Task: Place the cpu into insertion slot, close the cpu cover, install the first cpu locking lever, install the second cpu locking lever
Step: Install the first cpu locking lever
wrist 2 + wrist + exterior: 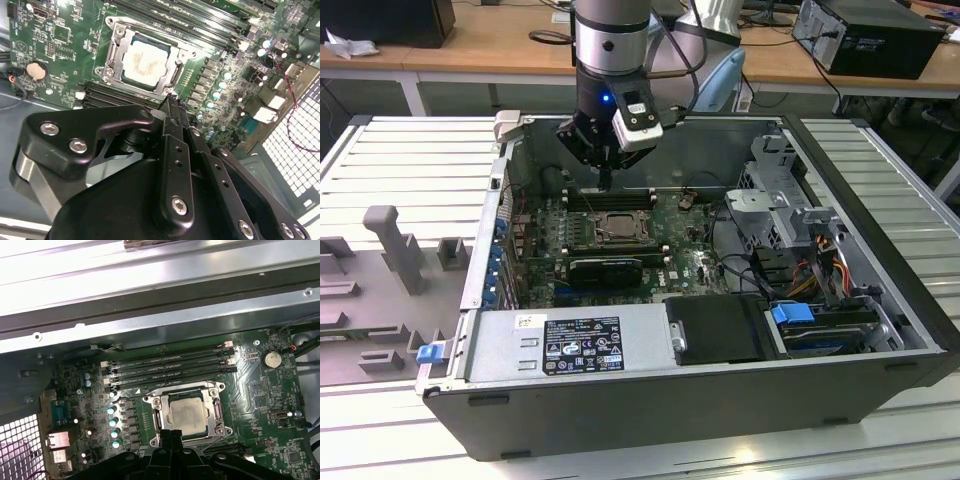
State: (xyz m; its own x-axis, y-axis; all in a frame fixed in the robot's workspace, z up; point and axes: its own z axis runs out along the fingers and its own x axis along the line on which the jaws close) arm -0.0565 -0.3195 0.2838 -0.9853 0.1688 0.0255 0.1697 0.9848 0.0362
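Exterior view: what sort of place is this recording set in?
Likely a lab or workshop bench: an open computer case lies on a slatted metal table, with wooden desks and more equipment behind.

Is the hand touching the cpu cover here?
Cannot tell. In both wrist views the hand has its tips at the socket's edge, overlapping the cpu cover rim. No gap or contact shows plainly. The cpu sits in the socket.

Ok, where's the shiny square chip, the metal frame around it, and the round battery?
cpu (145, 62), second wrist view, middle of its top face.
cpu cover (157, 415), first wrist view, side bar of the frame.
coin battery (272, 359), first wrist view, centre of its disc.
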